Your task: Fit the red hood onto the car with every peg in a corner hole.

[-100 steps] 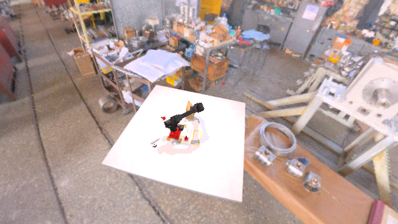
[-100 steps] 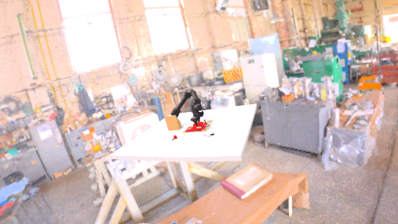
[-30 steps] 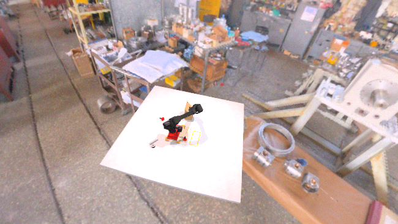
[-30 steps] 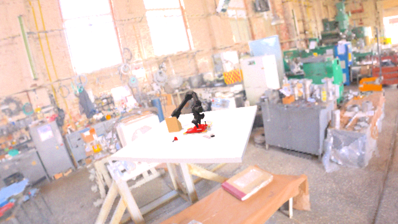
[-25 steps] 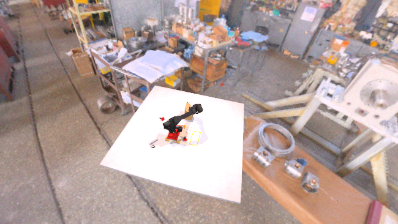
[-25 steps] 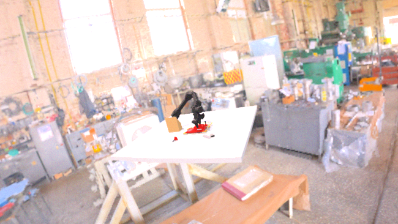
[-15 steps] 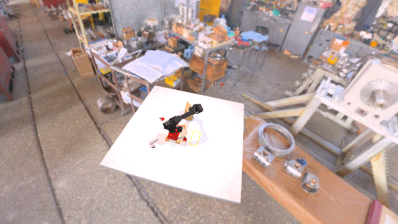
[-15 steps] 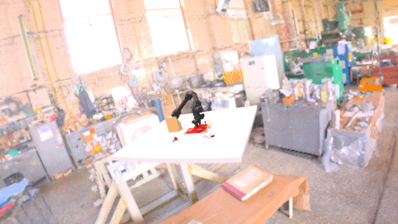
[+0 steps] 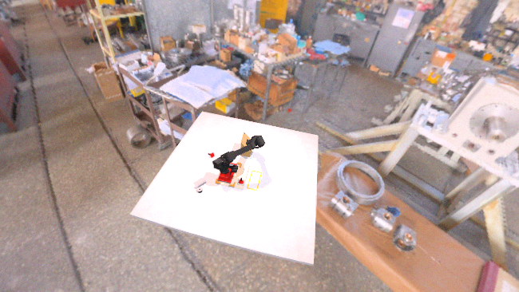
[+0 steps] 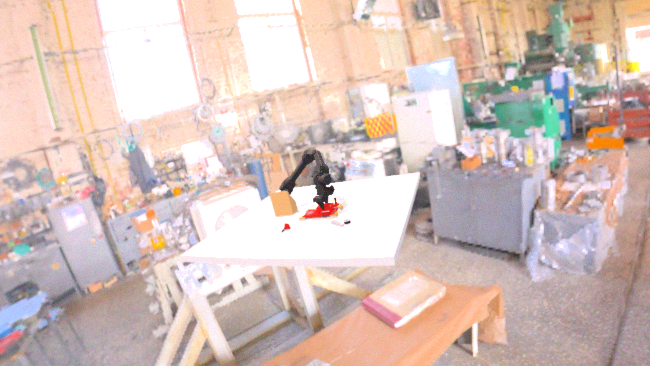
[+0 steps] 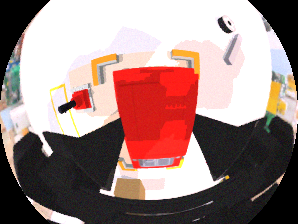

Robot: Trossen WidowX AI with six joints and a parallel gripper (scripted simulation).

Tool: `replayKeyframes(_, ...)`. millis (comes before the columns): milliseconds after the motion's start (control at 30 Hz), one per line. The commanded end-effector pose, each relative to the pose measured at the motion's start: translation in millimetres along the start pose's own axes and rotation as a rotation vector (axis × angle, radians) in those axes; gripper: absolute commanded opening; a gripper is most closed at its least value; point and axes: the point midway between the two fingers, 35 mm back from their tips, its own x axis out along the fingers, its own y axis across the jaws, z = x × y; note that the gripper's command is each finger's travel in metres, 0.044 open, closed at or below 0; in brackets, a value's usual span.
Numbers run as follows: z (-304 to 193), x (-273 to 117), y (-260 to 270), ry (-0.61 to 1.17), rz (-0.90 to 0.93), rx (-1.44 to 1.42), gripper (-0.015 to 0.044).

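The red hood (image 11: 157, 107) fills the middle of the wrist view, between the two black fingers. My gripper (image 11: 157, 117) is shut on it. In the top view the gripper (image 9: 230, 170) is low over red bodywork at the jig, and in the exterior view the gripper (image 10: 322, 205) is also low there. Orange corner brackets (image 11: 96, 72) (image 11: 195, 62) of the jig show around the hood in the wrist view. The chassis deck, engine block and pegs are hidden under the hood and fingers. I cannot tell whether the pegs are in the corner holes.
A small red piece with a black rod (image 11: 81, 99) (image 9: 240, 182) is beside a yellow outline (image 11: 52, 102) (image 9: 261, 179). A black wheel (image 11: 226, 24) (image 9: 200, 191) (image 10: 347, 222) is near a grey bar (image 11: 233, 49). A tan block (image 10: 283, 204) stands near the arm. Another small red piece (image 9: 211, 155) (image 10: 286, 227) lies apart.
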Motion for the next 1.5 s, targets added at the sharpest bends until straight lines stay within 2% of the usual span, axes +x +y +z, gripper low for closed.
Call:
replayKeyframes(0,-2,9,1,0.013,0.007,0.002,0.0)
replayKeyframes(267,-1,6,1,0.006,0.004,0.001,0.0)
replayKeyframes(833,0,2,0,-0.002,-0.001,-0.001,0.044)
replayKeyframes(1033,2,-8,-1,0.0,-0.002,-0.001,0.044)
replayKeyframes(1267,2,-64,0,0.016,-0.001,0.0,0.044)
replayKeyframes(1467,2,-65,0,0.017,-0.001,0.0,0.044)
